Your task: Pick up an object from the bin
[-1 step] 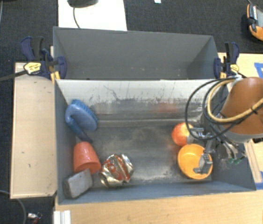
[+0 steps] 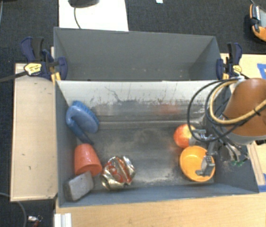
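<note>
My gripper (image 2: 208,164) is low in the bin's front right corner, its finger lying against the right side of a round orange bowl. Just behind that lies a smaller orange-red round thing (image 2: 182,136), partly covered by the gripper's body and cables. Whether anything sits between the fingers is hidden.
Along the bin's left side lie a blue rounded thing (image 2: 81,117), an orange-red cup on its side (image 2: 86,159), a grey block (image 2: 79,186) and a crumpled silver-and-red wrapper (image 2: 118,171). The arm with its orange cover and cables hangs over the right wall.
</note>
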`<state>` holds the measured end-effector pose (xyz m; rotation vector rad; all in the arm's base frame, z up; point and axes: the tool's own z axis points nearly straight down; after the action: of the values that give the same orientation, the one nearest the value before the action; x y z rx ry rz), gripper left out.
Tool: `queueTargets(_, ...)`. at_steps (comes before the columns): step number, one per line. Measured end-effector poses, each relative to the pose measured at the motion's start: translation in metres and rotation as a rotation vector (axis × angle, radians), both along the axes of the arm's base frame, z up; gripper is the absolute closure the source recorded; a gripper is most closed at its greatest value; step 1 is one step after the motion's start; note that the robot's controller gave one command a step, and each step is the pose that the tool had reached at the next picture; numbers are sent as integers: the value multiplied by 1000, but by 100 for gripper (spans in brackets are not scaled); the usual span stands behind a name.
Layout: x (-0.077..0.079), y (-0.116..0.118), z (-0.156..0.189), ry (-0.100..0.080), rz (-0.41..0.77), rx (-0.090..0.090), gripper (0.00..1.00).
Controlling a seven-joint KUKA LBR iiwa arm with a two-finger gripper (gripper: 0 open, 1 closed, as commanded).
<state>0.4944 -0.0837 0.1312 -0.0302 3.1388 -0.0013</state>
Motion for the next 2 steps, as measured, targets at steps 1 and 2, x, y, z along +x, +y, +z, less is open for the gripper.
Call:
queueTargets(1,5,-14,-47,-6,-20,-1,0)
queueTargets(2,7,-13,-45,-11,-22,-1,0)
